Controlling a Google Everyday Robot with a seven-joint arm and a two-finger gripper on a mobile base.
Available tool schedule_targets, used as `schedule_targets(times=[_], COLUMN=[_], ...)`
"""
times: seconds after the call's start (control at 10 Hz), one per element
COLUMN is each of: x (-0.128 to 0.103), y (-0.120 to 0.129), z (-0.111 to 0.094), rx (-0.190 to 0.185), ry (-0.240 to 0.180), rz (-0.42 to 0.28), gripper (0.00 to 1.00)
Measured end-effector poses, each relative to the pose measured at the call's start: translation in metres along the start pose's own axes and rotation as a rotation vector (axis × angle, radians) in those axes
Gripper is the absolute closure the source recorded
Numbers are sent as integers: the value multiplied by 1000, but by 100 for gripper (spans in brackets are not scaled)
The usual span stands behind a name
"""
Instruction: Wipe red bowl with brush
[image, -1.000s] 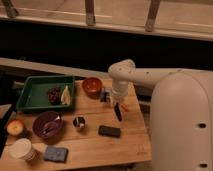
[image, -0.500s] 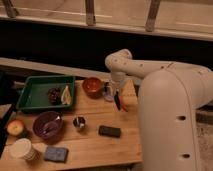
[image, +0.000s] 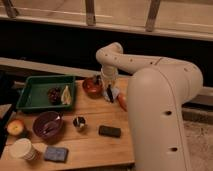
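Note:
The red bowl sits on the wooden table just right of the green tray. My gripper hangs from the white arm right beside the bowl's right rim. It is shut on the brush, whose slim black handle points down toward the table next to the bowl. The brush head is hard to make out against the arm.
A green tray with dark fruit and a yellow piece lies at the left. In front are a purple bowl, a small metal cup, a flat black block, an apple, a white cup and a blue sponge. An orange item lies by the arm.
The arm has swung left and toward the back of the table, carrying the brush from the table's right side to right beside the red bowl.

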Motion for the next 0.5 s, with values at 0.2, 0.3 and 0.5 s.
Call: schedule_targets(times=[0.2,0.3,0.5], x=[-12,-15,-8], y=[19,25,29], z=[3,4,3], rx=[-28,-40,-56], ry=[-8,-10,-8], rz=[-48,-70,-94], gripper=[100,100,100])
